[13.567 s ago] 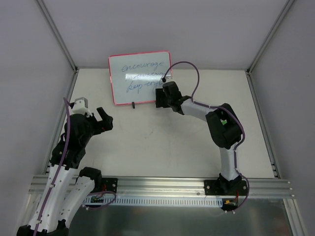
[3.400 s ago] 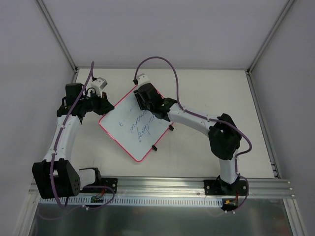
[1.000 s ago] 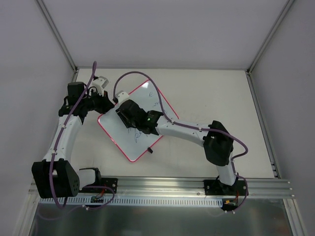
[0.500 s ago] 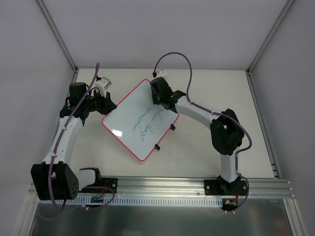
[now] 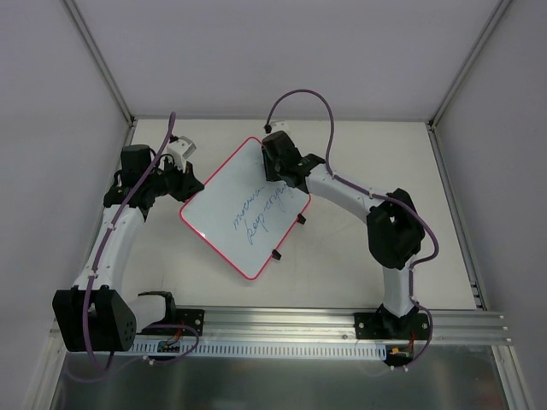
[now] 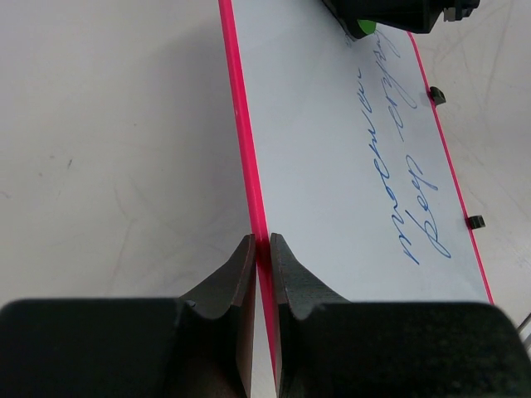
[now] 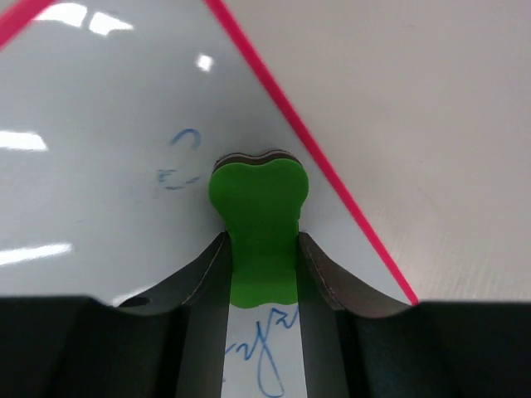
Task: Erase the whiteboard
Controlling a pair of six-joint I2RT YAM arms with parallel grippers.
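Whiteboard: the whiteboard (image 5: pixel 224 198) sits on the left-centre of the table (image 5: pixel 359 273), turned diagonally, one corner pointing toward the back wall and one toward the arm bases.
Lift: flat on the table or raised a little at the gripped edge? The views don't settle it.
Left claw: the left gripper (image 6: pixel 260 245) is at the board's far-left edge, close to the left corner. Its two dark fingers are squeezed almost together with the pink-red rim (image 6: pixel 241 124) pinched between them.
Right claw: the right gripper (image 7: pixel 261 242) is over the board's far corner, narrowed down on a green eraser (image 7: pixel 259 207), which fills the gap between the fingers.
Eraser: its rounded front end pokes out past the fingertips onto the white surface, just beside the rim on the far-right edge. A dark layer shows along its leading edge.
Writing: two lines of blue handwriting (image 5: pixel 261 212) run across the middle of the board toward the near-right edge. The words can be read only in part.
Smudges: faint blue marks (image 7: pixel 178 157) lie just left of the eraser's nose in the right wrist view.
Clips: two small black clips (image 5: pixel 300 221) stick out from the near-right edge, well apart from each other, touching the table.
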